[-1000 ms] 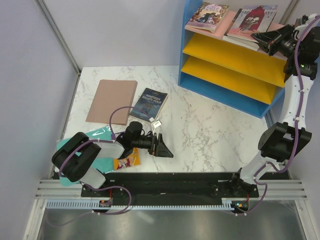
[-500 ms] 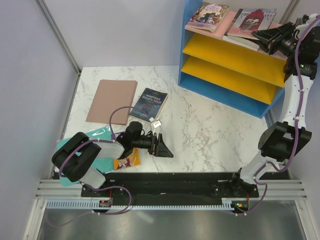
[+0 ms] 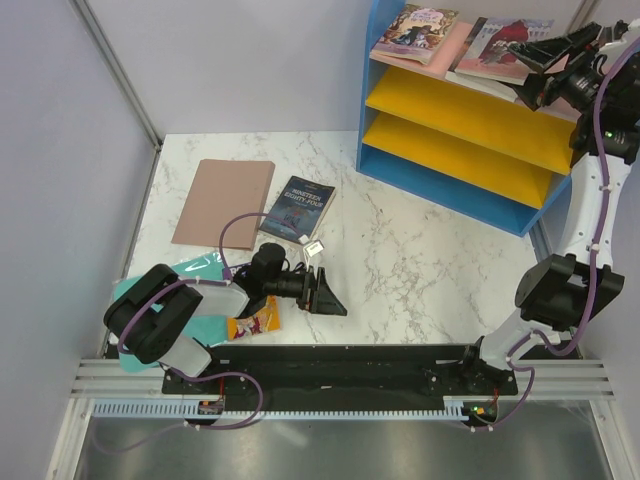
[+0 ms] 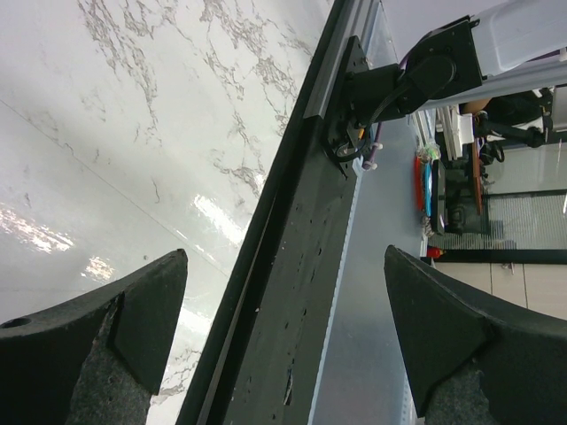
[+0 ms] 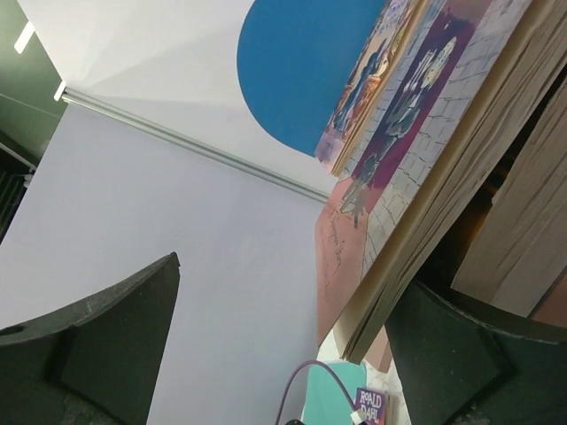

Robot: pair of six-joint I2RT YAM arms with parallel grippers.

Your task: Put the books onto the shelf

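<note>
The shelf (image 3: pixel 470 130) stands at the back right, with at least three books on its pink top board: an illustrated one (image 3: pixel 415 28) and a pink-red one (image 3: pixel 503 45) on top of another. My right gripper (image 3: pixel 524 70) is open at the pink-red book's right edge. In the right wrist view that book (image 5: pixel 425 124) lies beside one finger (image 5: pixel 478 354), and my right gripper (image 5: pixel 283 283) holds nothing. A dark blue book (image 3: pixel 297 208) lies on the table. A yellow Roald Dahl book (image 3: pixel 255 320) lies partly under my left arm. My left gripper (image 3: pixel 325 295) (image 4: pixel 283 266) rests open and empty.
A plain brownish-pink board (image 3: pixel 223 202) lies left of the blue book. A teal sheet (image 3: pixel 190 268) sits under the left arm. The black base rail (image 4: pixel 292 310) runs along the table's near edge. Grey walls close in the left and back sides.
My right gripper has opened and let go of the pink-red book, which stays on the shelf's top board. The gripper rose slightly. The left arm has not moved.
</note>
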